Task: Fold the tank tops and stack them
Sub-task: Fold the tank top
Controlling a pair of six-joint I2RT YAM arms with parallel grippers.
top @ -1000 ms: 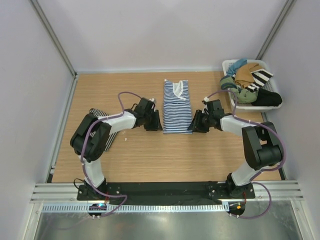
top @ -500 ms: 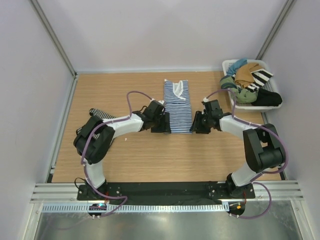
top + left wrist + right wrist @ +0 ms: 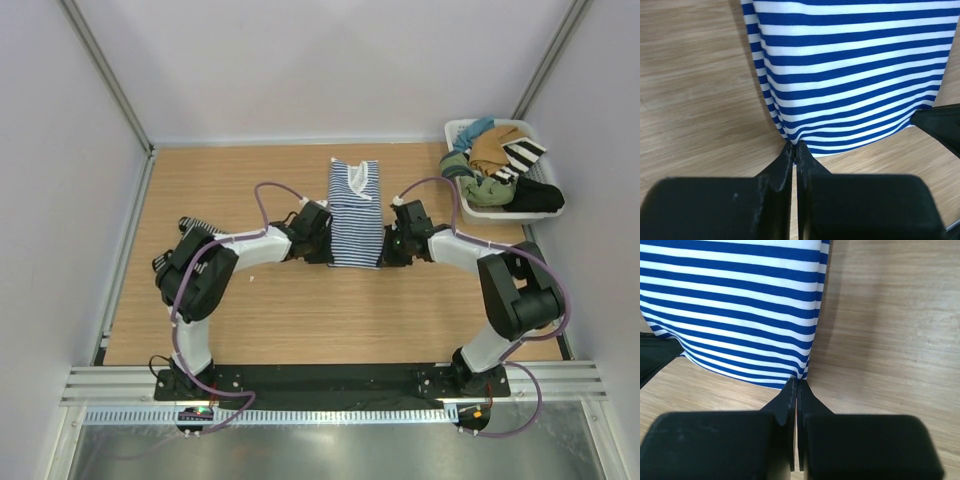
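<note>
Blue-and-white tank top (image 3: 354,212): flat on the wooden table (image 3: 250,310), neck at the far end.
Left gripper (image 3: 795,150): pressed together, pinching its near left corner.
Right gripper (image 3: 797,385): pinching its near right corner.
Black-and-white tank top (image 3: 192,225): well left of it, partly under the left arm (image 3: 240,248).

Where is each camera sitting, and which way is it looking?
Top external: above and behind the arms, looking down at the table, the blue-and-white tank top and the basket; left arm and right arm show whole.
Left wrist: on the left arm, looking along its shut jaws at the top's near left corner.
Right wrist: on the right arm, looking along its shut jaws at the near right corner.
Shared: all three see that tank top's near hem.
</note>
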